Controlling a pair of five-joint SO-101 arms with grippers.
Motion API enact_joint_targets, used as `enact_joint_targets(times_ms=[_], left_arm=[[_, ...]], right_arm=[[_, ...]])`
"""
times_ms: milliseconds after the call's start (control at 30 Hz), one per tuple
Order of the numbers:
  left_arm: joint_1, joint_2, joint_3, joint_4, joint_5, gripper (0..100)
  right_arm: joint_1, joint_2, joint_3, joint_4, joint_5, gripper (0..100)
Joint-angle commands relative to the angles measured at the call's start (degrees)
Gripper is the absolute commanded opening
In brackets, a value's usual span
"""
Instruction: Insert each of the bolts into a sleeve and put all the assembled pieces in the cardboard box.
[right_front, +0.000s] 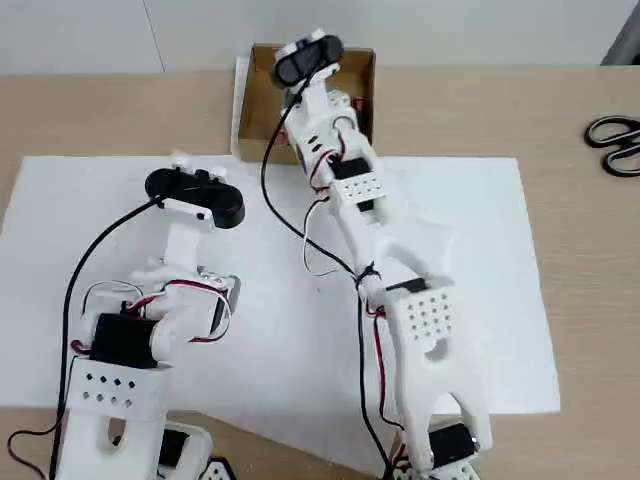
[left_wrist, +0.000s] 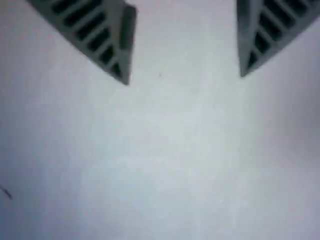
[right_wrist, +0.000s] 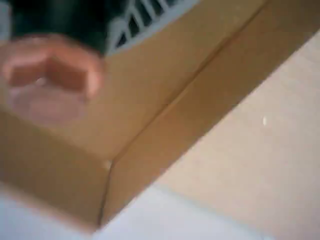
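The cardboard box (right_front: 256, 100) stands at the far edge of the table, and my right gripper (right_front: 314, 88) hangs over its inside. In the right wrist view a blurred pink hexagonal bolt head with a black sleeve, the assembled piece (right_wrist: 50, 82), sits at the ribbed grey finger (right_wrist: 142, 20), above the box's brown wall (right_wrist: 200, 100). The gripper looks shut on it. My left gripper (right_front: 192, 165) is over the white paper to the left of the box. Its fingers (left_wrist: 117, 55) stand wide open over bare paper, left gripper (left_wrist: 182, 75) holding nothing.
A large white paper sheet (right_front: 270, 310) covers the middle of the wooden table. Black-handled scissors (right_front: 615, 145) lie at the far right edge. Both arm bases stand at the near edge.
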Motion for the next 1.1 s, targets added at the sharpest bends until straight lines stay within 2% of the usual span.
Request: enact_joint_targets(times_ms=[0, 133, 367, 433, 533, 800, 933, 1067], left_arm=[[-0.3, -0.6, -0.1, 0.6, -0.3, 12], [-0.3, -0.6, -0.1, 0.6, -0.3, 12], [-0.3, -0.6, -0.2, 0.6, -0.3, 13], [-0.3, -0.6, -0.6, 0.6, -0.3, 13], [-0.3, -0.7, -2.2, 0.7, -0.4, 13], [-0.3, -0.7, -16.1, 7.3, -0.1, 13], [-0.3, -0.7, -21.1, 11.7, -0.3, 13], [-0.3, -0.7, -25.2, 13.5, -0.4, 13]], right_arm=[[-0.5, 2.2, -10.9, 3.2, 0.6, 11.5], [-0.7, 4.8, -16.2, 8.0, 0.8, 20.3], [0.9, 5.0, -19.7, 9.2, 0.8, 20.2], [1.6, 4.9, -22.4, 12.9, 0.8, 20.2], [2.7, 2.2, -29.9, 23.3, 0.8, 20.2], [2.9, -9.1, -60.0, 61.2, 0.5, 20.4], [4.6, -14.9, -60.0, 74.9, 0.5, 20.4], [4.8, -28.6, -59.9, 88.9, 0.5, 20.4]])
